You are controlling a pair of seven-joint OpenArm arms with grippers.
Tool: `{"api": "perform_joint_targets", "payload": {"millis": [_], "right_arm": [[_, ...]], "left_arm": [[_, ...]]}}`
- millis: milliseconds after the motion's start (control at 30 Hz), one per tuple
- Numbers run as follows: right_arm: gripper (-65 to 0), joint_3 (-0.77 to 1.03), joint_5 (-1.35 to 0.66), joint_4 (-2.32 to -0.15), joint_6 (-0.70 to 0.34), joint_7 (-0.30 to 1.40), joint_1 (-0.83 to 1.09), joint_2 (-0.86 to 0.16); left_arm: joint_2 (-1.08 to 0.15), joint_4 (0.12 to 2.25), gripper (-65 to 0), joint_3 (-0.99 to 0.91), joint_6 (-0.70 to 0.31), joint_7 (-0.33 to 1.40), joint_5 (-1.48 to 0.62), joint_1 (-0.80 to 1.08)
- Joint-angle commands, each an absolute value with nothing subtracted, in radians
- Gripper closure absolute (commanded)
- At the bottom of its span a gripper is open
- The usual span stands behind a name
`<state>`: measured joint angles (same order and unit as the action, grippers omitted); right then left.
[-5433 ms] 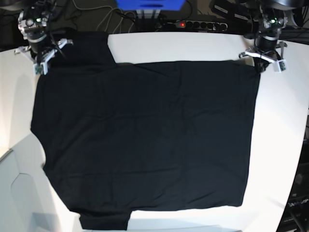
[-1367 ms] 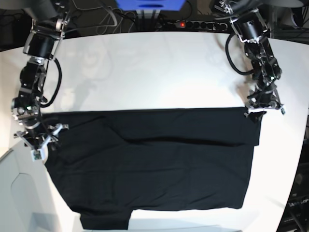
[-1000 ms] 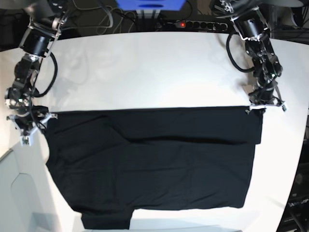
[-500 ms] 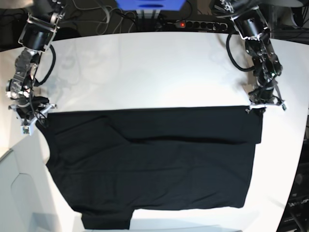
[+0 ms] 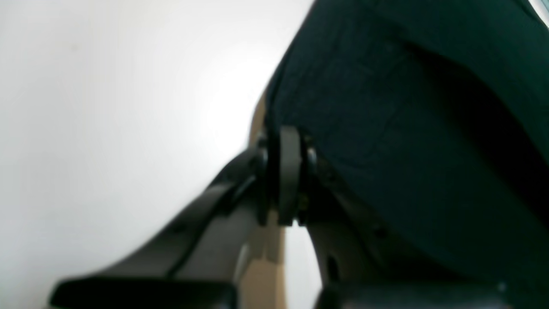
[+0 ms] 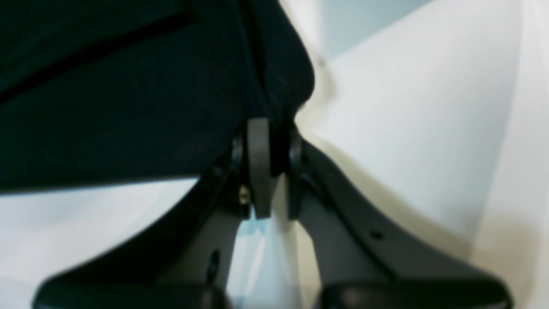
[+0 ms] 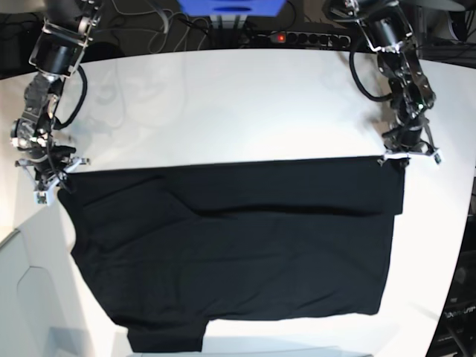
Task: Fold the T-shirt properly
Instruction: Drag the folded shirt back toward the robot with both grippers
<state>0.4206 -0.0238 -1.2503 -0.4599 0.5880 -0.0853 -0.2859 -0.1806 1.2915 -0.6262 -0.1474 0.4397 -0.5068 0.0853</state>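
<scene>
My left fingers (image 7: 407, 155) and right fingers (image 7: 46, 181) each pinch a far corner of the T-shirt (image 7: 230, 253), which lies half-folded on the white worktop (image 7: 223, 104), so the folded edge stays taut and straight.
</scene>
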Motion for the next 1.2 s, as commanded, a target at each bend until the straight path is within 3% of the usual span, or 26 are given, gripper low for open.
{"api": "perform_joint_targets", "payload": {"millis": [0, 233, 433, 567, 800, 1167], "right_arm": [[0.0, 0.426, -0.007, -1.29, -0.467, 0.616, -0.07, -0.309], [0.0, 0.426, -0.007, -1.573, -0.467, 0.618, 0.031, -0.311], [0.0, 0.424, -0.005, -1.679, -0.467, 0.619, 0.004, -0.318], [0.0, 0.42, -0.001, -1.67, -0.467, 0.713, -0.13, -0.331], [0.0, 0.404, -0.001, -1.589, -0.467, 0.872, -0.315, -0.354], [0.0, 0.401, -0.004, -1.596, -0.467, 0.826, -0.114, -0.354]], "left_arm": [[-0.199, 1.339, 0.0, -0.63, -0.147, 0.415, -0.513, 0.087], [-0.2, 1.483, 0.0, -0.631, -0.147, 0.415, -0.513, 0.157], [-0.206, 1.56, 0.0, -0.631, -0.147, 0.417, -0.513, 0.14], [-0.245, 1.558, 0.0, -0.624, -0.139, 0.421, -0.509, 0.05], [-0.277, 1.512, 0.0, -0.631, -0.137, 0.644, -0.504, -0.107], [-0.277, 1.509, 0.0, -0.631, -0.143, 0.659, -0.512, 0.004]]}}
